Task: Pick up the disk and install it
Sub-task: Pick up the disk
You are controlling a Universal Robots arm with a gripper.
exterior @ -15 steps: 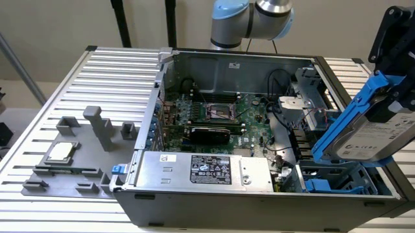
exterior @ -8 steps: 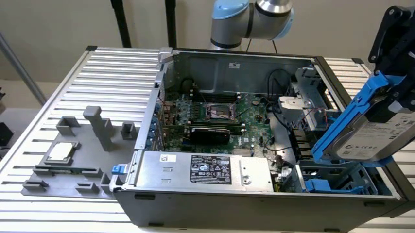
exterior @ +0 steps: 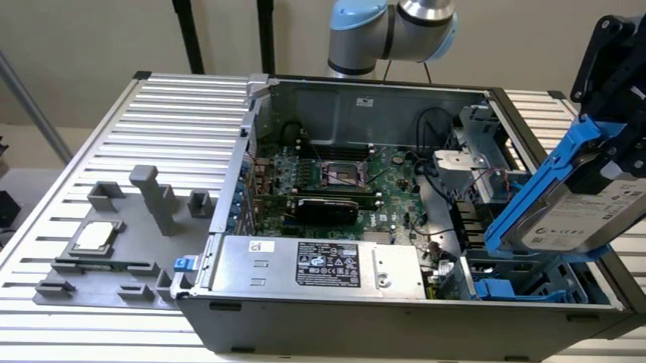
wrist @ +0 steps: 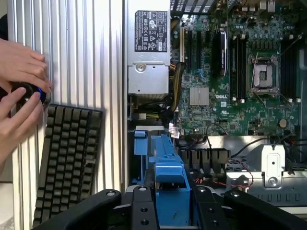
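Observation:
The disk, a silver-grey drive with a white label in a bright blue carrier, hangs tilted on edge at the exterior view's right. It is above the front right corner of the open computer case. My black gripper is shut on its upper end. In the wrist view the blue carrier of the disk sits clamped between my gripper fingers. It points down toward the drive bay area, where a blue plastic cage sits in the case corner.
Inside the case are the motherboard, a power supply and loose cables. A grey fixture holding a small silver chip lies on the slatted table at the exterior view's left. A person's hands and a keyboard are beside the case.

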